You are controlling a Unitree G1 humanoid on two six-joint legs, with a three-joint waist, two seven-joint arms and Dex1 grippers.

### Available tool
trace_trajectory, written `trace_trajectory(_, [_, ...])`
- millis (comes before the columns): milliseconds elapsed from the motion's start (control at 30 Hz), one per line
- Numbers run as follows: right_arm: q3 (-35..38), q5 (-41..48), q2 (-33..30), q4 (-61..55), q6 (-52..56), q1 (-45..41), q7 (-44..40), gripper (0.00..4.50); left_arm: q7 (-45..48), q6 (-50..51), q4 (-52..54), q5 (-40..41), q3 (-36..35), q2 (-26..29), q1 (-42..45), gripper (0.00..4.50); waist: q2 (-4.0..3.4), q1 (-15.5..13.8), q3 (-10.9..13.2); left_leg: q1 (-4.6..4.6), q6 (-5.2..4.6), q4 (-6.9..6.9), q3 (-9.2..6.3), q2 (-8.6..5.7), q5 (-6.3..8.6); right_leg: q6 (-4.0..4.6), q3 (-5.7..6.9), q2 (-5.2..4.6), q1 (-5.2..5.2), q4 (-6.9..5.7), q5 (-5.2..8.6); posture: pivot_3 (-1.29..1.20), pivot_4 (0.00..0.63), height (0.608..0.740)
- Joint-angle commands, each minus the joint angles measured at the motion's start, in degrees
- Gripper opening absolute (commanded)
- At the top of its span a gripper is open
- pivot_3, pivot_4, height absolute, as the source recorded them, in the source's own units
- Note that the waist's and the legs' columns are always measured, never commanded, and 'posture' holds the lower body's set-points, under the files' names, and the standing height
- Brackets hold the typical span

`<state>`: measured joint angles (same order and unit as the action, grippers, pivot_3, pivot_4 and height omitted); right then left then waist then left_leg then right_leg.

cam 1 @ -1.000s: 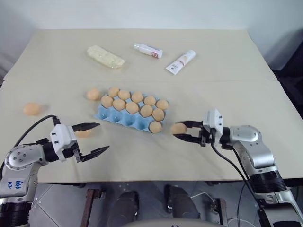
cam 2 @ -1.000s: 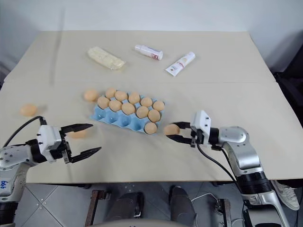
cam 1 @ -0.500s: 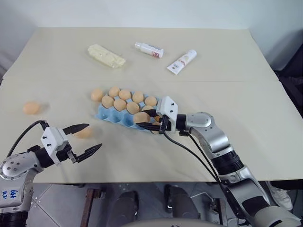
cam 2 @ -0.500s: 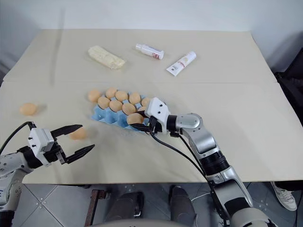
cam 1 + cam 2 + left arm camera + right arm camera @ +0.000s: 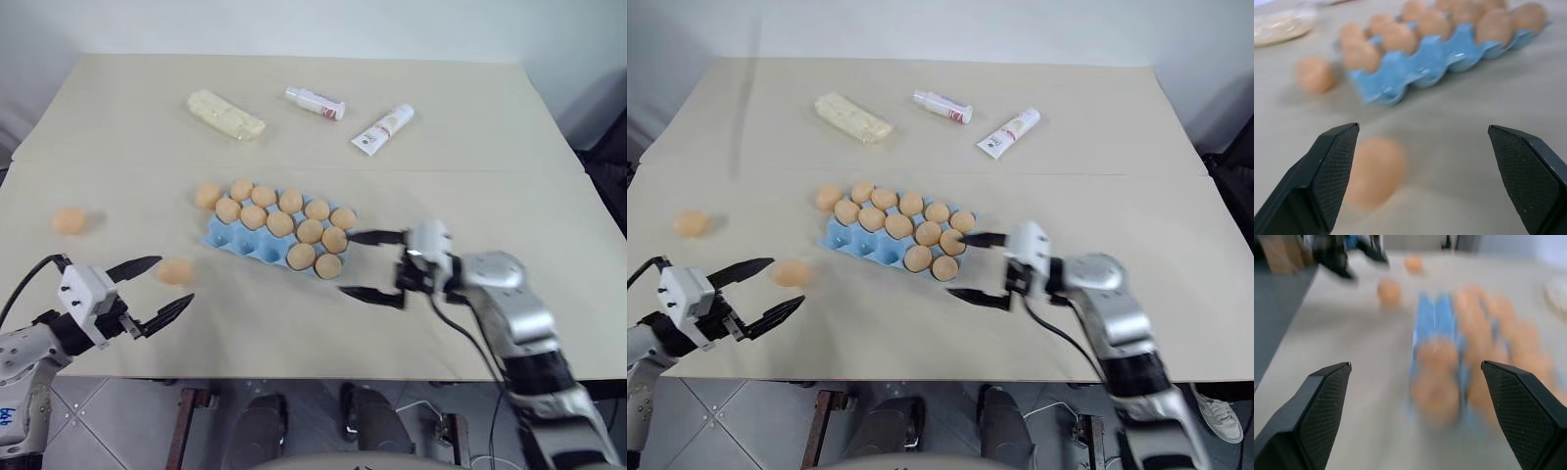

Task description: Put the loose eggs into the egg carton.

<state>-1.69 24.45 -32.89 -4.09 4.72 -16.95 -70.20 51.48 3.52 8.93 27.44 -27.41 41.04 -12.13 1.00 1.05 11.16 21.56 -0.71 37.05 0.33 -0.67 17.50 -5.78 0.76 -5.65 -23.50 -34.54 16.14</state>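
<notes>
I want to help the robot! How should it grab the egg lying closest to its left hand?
Pinch that loose egg across its narrow middle, coming in low from the near table edge. It lies bare on the table, and the left gripper stands open before it.

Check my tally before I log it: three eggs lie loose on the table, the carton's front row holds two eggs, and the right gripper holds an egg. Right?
Not quite. The right gripper is open and holds nothing, as the left eye view shows. Three loose eggs remain, and the carton's front row holds two.
</notes>
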Motion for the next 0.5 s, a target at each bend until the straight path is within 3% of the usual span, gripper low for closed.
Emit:
trace_trajectory(33, [2.05, 1.87, -1.02, -0.65, -1.03, 1.42, -0.94, 4.46, -0.11, -0.07, 2.06, 1.22, -2.67, -0.35, -2.11, 4.50, 0.00, 0.65, 0.00, -0.03, 0.03, 0.00, 0.02, 0.04, -0.01, 0.00, 0.01, 0.02, 0.01, -0.03, 0.00, 0.00, 0.150, 0.740])
trace_trajectory(367, [0.73, 0.28, 1.36, 0.64, -3.84, 0.34, 1.18, 4.46, -6.64, 0.16, 4.33, 1.37, -11.53, -7.23, -12.86, 4.50, -0.01, 0.56, 0.01, -0.24, 0.27, -0.01, 0.14, 0.30, 0.00, 0.17, -0.06, 0.20, -0.01, -0.26, 0.09, 0.00, 0.150, 0.740])
trace_trajectory(500, [-0.26, -0.29, 2.22, 0.63, -4.52, 0.03, 1.45, 4.46, -9.50, -0.55, 5.43, -0.08, -10.57, -9.84, -13.35, 4.50, -0.01, 0.12, 0.00, -0.23, 0.26, 0.00, 0.12, 0.29, 0.03, 0.19, -0.03, 0.18, 0.02, -0.21, 0.10, 0.00, 0.150, 0.740])
